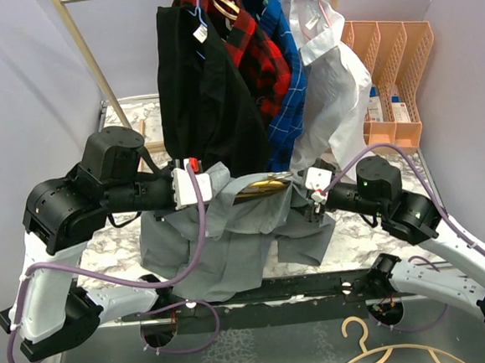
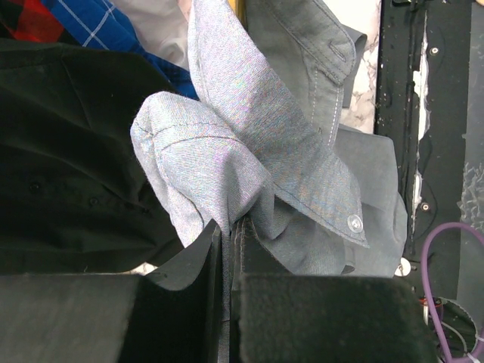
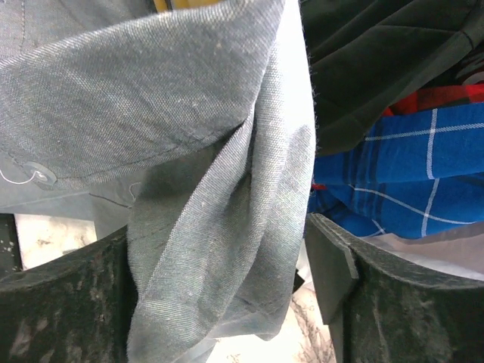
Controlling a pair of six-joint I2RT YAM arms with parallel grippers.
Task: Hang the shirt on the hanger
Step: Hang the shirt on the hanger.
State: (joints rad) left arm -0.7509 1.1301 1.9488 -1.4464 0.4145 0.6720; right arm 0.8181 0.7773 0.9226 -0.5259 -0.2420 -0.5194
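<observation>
While left pincer [image 2: 229,243] clamps the shirt [image 2: 249,136], right pincer [image 3: 219,261] gapes wide, shirt hanging between its fingers [image 3: 336,265].

Black-and-white arms [image 1: 60,214], purple cables [image 1: 200,223], black-padded left gripper [image 2: 229,243]

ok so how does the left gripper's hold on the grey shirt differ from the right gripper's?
The left gripper is shut, pinching a fold of the shirt. The right gripper is wide open, with cloth only hanging between its fingers. In the top view the left gripper sits at the shirt's left side, and the right gripper at its right side, near the end of the hanger. Shared: both work the same shirt, flanking the hanger.
</observation>
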